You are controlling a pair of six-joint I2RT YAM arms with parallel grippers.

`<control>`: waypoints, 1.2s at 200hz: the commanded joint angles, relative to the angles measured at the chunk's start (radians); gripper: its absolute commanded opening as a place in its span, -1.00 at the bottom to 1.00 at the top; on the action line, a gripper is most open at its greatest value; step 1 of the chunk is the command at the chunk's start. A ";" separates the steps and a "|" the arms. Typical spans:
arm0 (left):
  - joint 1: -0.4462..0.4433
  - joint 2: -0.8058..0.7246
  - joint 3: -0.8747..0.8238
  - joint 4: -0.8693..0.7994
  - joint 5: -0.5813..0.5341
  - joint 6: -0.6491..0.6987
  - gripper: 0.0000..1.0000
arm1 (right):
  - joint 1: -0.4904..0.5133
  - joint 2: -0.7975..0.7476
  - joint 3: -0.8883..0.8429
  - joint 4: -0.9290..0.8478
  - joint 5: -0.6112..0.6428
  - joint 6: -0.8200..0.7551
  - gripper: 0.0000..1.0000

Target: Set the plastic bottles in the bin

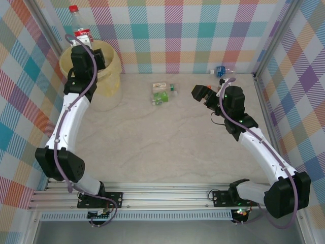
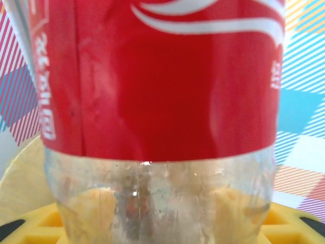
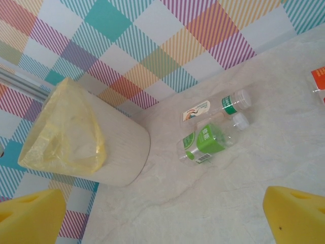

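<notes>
A clear bottle with a red label and red cap [image 1: 76, 28] stands upright over the pale yellow bin [image 1: 109, 71], with my left gripper [image 1: 84, 44] opening around its lower body. Up close in the left wrist view, the red-labelled bottle [image 2: 162, 81] sits between the yellow pads [image 2: 38, 223] of the left gripper [image 2: 162, 229], and the bin's rim [image 2: 20, 183] lies behind. Two bottles lie side by side mid-table, one green-labelled [image 1: 161, 96] [image 3: 205, 142] and one white-labelled [image 1: 161, 86] [image 3: 213, 108]. My right gripper [image 1: 203, 94] [image 3: 162, 223] hangs open to their right with nothing between its fingers.
A blue-labelled bottle [image 1: 221, 71] lies against the back wall at the far right. Checked walls and metal posts close off the table on three sides. The bin [image 3: 117, 147] carries a yellow liner [image 3: 66, 132]. An orange-red item [image 3: 319, 84] pokes in at the right wrist view's edge.
</notes>
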 commanded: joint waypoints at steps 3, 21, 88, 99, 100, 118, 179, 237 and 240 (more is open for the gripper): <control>0.066 0.035 0.026 0.093 0.066 0.063 0.03 | -0.003 -0.007 0.032 -0.021 -0.001 0.000 0.99; 0.105 0.068 0.026 0.124 0.105 0.095 0.05 | -0.003 -0.008 0.029 -0.028 0.006 -0.001 0.99; 0.149 0.230 0.158 0.007 0.211 0.019 0.07 | -0.003 -0.003 0.028 -0.044 0.005 -0.005 1.00; 0.149 0.248 0.170 -0.008 0.219 -0.008 0.08 | -0.004 0.000 0.030 -0.046 0.003 -0.005 0.99; 0.149 0.250 0.171 -0.010 0.219 -0.012 0.08 | -0.003 0.000 0.030 -0.047 0.003 -0.005 0.99; 0.149 0.274 0.199 -0.048 0.212 -0.059 0.10 | -0.004 0.003 0.034 -0.057 0.000 -0.009 0.99; 0.149 0.357 0.397 -0.332 0.259 -0.098 0.83 | -0.005 0.011 0.034 -0.067 0.006 -0.011 0.99; 0.149 0.378 0.445 -0.382 0.241 -0.137 1.00 | -0.005 0.024 0.040 -0.072 -0.003 -0.004 0.99; 0.149 0.382 0.450 -0.385 0.237 -0.139 1.00 | -0.005 0.024 0.040 -0.073 -0.002 -0.005 0.99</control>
